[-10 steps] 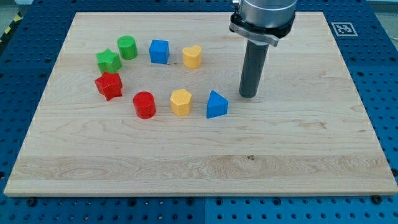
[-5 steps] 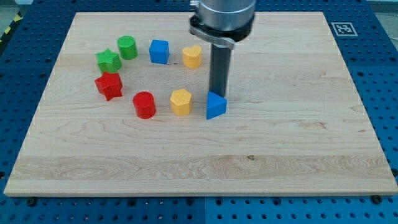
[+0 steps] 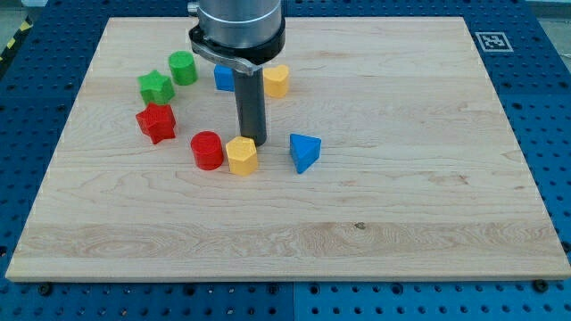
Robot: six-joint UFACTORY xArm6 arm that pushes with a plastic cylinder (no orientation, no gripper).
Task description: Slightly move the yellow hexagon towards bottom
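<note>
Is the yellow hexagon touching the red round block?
No, the yellow hexagon block sits close beside the red round block, with my tip just above it.

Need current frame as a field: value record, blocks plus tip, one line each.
tip: just above the yellow hexagon's upper right edge, touching or nearly so
yellow hexagon: beside the red cylinder, to its right, close but not touching
blue triangle: right of the hexagon, apart
yellow heart: upper centre, right of rod
blue cube: partly hidden behind the arm
green cylinder: upper left
green star: upper left
red star: left
board: wooden
</note>
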